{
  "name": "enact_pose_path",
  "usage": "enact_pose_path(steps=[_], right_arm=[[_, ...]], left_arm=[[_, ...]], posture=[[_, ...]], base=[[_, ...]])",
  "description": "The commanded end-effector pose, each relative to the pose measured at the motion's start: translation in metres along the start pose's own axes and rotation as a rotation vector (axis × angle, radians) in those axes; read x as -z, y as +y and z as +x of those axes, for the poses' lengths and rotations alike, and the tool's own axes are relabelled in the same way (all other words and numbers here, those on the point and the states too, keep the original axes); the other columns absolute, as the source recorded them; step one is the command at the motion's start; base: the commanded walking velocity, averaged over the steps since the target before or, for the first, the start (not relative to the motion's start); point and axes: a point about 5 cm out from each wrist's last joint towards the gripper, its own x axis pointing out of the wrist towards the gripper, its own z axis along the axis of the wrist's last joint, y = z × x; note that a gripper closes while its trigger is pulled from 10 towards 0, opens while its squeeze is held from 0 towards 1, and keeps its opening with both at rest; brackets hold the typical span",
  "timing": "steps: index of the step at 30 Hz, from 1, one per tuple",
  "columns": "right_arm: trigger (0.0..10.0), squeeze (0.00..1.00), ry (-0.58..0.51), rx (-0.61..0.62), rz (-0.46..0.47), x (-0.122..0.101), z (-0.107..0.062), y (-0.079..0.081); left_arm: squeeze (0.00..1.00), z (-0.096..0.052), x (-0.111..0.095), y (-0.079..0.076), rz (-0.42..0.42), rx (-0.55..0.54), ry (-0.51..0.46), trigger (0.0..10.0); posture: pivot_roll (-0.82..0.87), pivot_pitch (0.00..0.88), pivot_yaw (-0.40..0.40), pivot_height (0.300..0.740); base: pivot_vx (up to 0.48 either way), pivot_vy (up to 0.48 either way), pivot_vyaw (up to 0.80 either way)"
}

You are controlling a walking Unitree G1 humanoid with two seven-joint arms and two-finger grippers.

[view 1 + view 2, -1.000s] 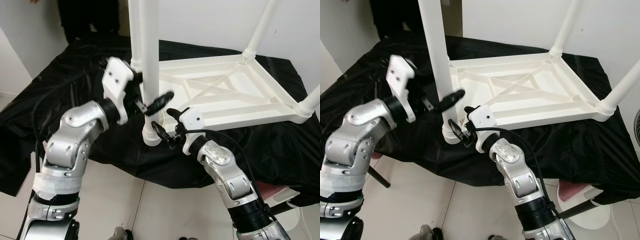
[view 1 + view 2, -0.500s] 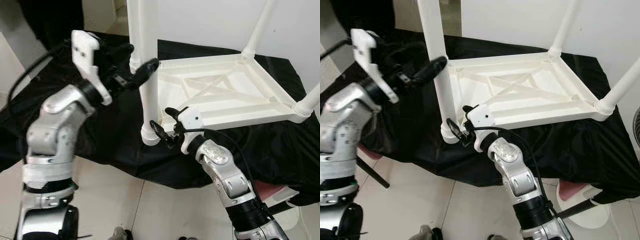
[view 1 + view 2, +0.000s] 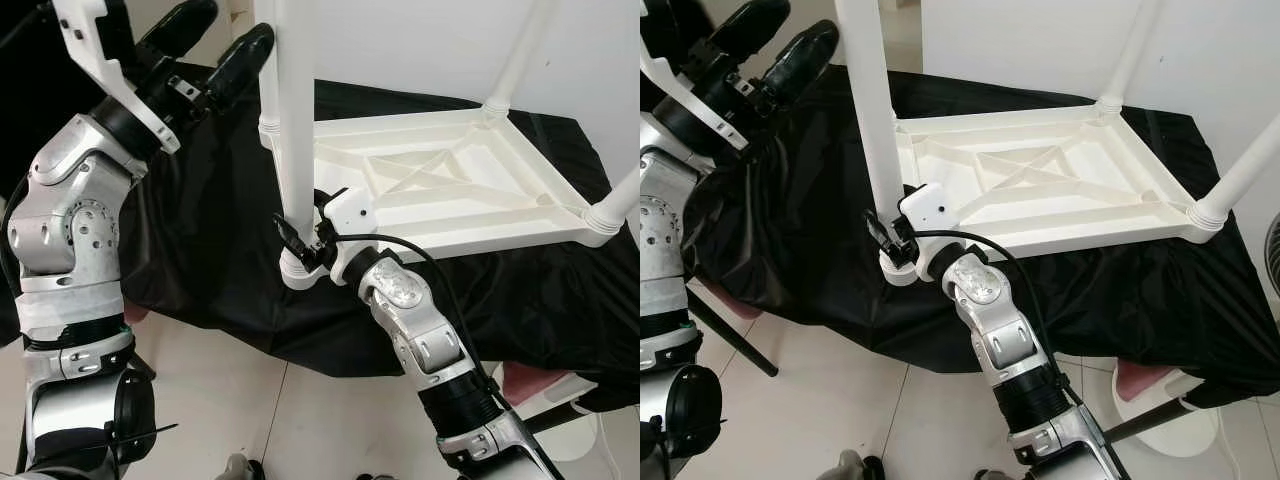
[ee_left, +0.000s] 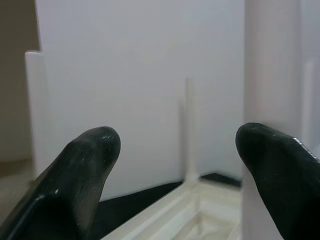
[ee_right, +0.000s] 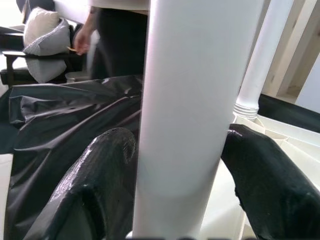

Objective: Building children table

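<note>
Table (image 3: 455, 195): a white plastic children's table lies upside down on the black sheet (image 3: 200, 260), its ribbed underside facing up and its legs standing straight up from the corners.
Near leg (image 3: 296, 110): a long white tube, its long axis vertical, foot end pointing at the ceiling and out of the top of the head views; its lower end sits in the ringed socket (image 3: 298, 272) at the table's near corner, on the robot's left side of the table.
Right gripper (image 5: 192, 165): low on the near leg, just above that socket, with one black finger on each side of the tube. The fingers (image 5: 107, 160) bracket the leg closely; whether they press on it I cannot tell.
Left gripper (image 3: 212, 50): raised high, beside the upper part of the near leg, on the side away from the table top. Its two fingers (image 4: 90, 160) stand wide apart and hold nothing; the leg is just beside one fingertip.
Look: smooth matte white legs, with cross braces moulded into the underside.
Person (image 5: 112, 40): stands beyond the black sheet, behind the near leg.
</note>
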Motion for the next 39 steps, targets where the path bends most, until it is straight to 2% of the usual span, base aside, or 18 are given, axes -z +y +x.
enact_pose_path(steps=[1, 2, 10, 12, 13, 14, 15, 16, 17, 19, 21, 24, 25, 26, 27, 28, 32, 39], right_arm=[[10.0, 0.0, 0.014, 0.05, -0.035, 0.001, 0.003, -0.005], [10.0, 0.0, 0.023, 0.066, -0.048, 0.002, 0.003, -0.006], [10.0, 0.0, 0.061, 0.097, -0.031, 0.011, 0.006, -0.007], [10.0, 0.0, 0.104, 0.126, -0.042, 0.019, 0.008, -0.007], [10.0, 0.0, 0.104, 0.126, -0.042, 0.019, 0.008, -0.007], [10.0, 0.0, 0.125, 0.138, -0.04, 0.023, 0.009, -0.007], [10.0, 0.0, 0.125, 0.138, -0.04, 0.023, 0.009, -0.007], [10.0, 0.0, 0.16, 0.153, -0.026, 0.03, 0.008, -0.008], [10.0, 0.0, 0.174, 0.159, -0.018, 0.033, 0.007, -0.007], [10.0, 0.0, 0.18, 0.162, -0.017, 0.036, 0.007, -0.007], [10.0, 0.0, 0.171, 0.158, -0.014, 0.036, 0.008, -0.006], [10.0, 0.0, 0.162, 0.158, -0.016, 0.035, 0.008, -0.005], [10.0, 0.0, 0.155, 0.161, -0.013, 0.035, 0.009, -0.005], [10.0, 0.0, 0.132, 0.229, 0.006, 0.032, 0.009, -0.013], [10.0, 0.0, 0.132, 0.229, 0.006, 0.032, 0.009, -0.013], [10.0, 0.0, 0.116, 0.281, 0.021, 0.031, 0.009, -0.019], [10.0, 0.0, 0.15, 0.246, -0.003, 0.038, 0.01, -0.016], [10.0, 0.0, 0.158, 0.255, 0.009, 0.045, 0.015, -0.015]], left_arm=[[0.0, -0.015, 0.026, 0.005, 0.116, -0.105, 0.203, 10.0], [0.0, -0.02, 0.03, 0.005, 0.154, -0.094, 0.251, 10.0], [0.0, -0.027, 0.034, 0.014, 0.212, -0.091, 0.315, 10.0], [0.0, -0.04, 0.041, 0.015, 0.236, -0.024, 0.418, 10.0], [0.0, -0.04, 0.041, 0.015, 0.236, -0.024, 0.418, 10.0], [0.0, -0.048, 0.048, 0.014, 0.252, 0.014, 0.49, 10.0], [0.0, -0.048, 0.048, 0.014, 0.252, 0.014, 0.49, 10.0], [0.0, -0.061, 0.063, 0.018, 0.307, 0.01, 0.616, 10.0], [0.0, -0.065, 0.069, 0.022, 0.343, -0.014, 0.664, 10.0], [0.0, -0.071, 0.076, 0.026, 0.349, -0.041, 0.72, 10.0], [0.0, -0.082, 0.087, 0.022, 0.305, -0.028, 0.766, 10.0], [0.0, -0.087, 0.091, 0.019, 0.264, -0.031, 0.767, 10.0], [0.0, -0.091, 0.093, 0.015, 0.218, -0.049, 0.753, 10.0], [0.0, -0.097, 0.1, 0.01, 0.121, -0.151, 0.714, 10.0], [0.0, -0.097, 0.1, 0.01, 0.121, -0.151, 0.714, 10.0], [0.0, -0.101, 0.105, 0.006, 0.055, -0.226, 0.69, 10.0], [0.0, -0.11, 0.115, -0.01, 0.027, -0.3, 0.686, 10.0], [0.0, -0.114, 0.119, -0.025, 0.035, -0.342, 0.676, 10.0]], posture=[[0.0, 0.103, 0.017, 0.74], [0.0, 0.103, 0.017, 0.74], [0.01, 0.11, 0.017, 0.74], [0.01, 0.111, 0.021, 0.74], [0.01, 0.111, 0.021, 0.74], [0.01, 0.111, 0.021, 0.74], [0.01, 0.111, 0.021, 0.74], [0.01, 0.111, 0.021, 0.74], [0.01, 0.111, 0.021, 0.74], [0.01, 0.111, 0.021, 0.74], [0.01, 0.108, 0.027, 0.74], [0.01, 0.109, 0.029, 0.74], [0.01, 0.109, 0.029, 0.74], [0.01, 0.109, 0.029, 0.74], [0.01, 0.109, 0.029, 0.74], [0.01, 0.111, 0.032, 0.74], [0.01, 0.11, 0.023, 0.74], [0.02, 0.107, 0.012, 0.74]], base=[[0.0, 0.0, 0.0], [0.0, 0.0, 0.0], [0.0, 0.0, 0.0], [0.0, 0.0, 0.0], [0.0, 0.0, 0.0], [0.0, 0.0, 0.0], [0.0, 0.0, 0.0], [0.0, 0.0, 0.0], [0.0, 0.0, 0.0], [0.0, 0.0, 0.0], [0.0, 0.0, 0.0], [0.0, 0.0, 0.0], [0.0, 0.0, 0.0], [0.0, 0.0, 0.0], [0.0, 0.0, 0.0], [0.0, 0.0, 0.0], [0.0, 0.0, 0.0], [0.0, 0.0, 0.0]])
